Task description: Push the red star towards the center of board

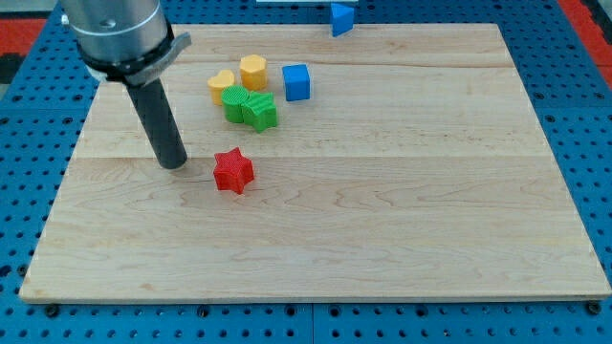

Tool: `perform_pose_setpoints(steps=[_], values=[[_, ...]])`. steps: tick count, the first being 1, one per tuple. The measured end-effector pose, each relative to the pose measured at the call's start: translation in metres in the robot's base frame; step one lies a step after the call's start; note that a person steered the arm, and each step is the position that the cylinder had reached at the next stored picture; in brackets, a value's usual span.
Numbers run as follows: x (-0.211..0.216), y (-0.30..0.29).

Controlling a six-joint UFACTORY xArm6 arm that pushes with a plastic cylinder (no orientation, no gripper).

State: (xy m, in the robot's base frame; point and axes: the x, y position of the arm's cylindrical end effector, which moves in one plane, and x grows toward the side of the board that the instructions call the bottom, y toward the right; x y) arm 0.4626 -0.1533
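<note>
While my tip (174, 163) rests on the tabletop (402, 229) just to the view's left of the red star (232, 171), with a small gap between them, there are no jaws to report, only the bare rod. The star sits left of the board's middle. It looks like a small, light, rigid plastic piece, so it should slide easily on the smooth wood. Its points, though, may make it spin off an off-centre shove. I'd press its left flank squarely, pushing toward the view's right. Above it clusters a pair of green blocks (250, 107), a yellow heart (221, 84), a yellow block (253, 71) and a blue cube (296, 82), all clear of the path. Another blue block (341, 17) lies at the top edge. Nothing blocks the way.
</note>
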Motion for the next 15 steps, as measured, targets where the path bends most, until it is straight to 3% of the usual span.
perform_pose_setpoints(steps=[2,3,4,6,7,8,9,10,11,13,15], values=[[0.009,0.156],[0.006,0.168],[0.048,0.135],[0.072,0.264],[0.069,0.282],[0.053,0.267],[0.031,0.203],[-0.029,0.171],[-0.064,0.154],[-0.048,0.182],[-0.072,0.177]])
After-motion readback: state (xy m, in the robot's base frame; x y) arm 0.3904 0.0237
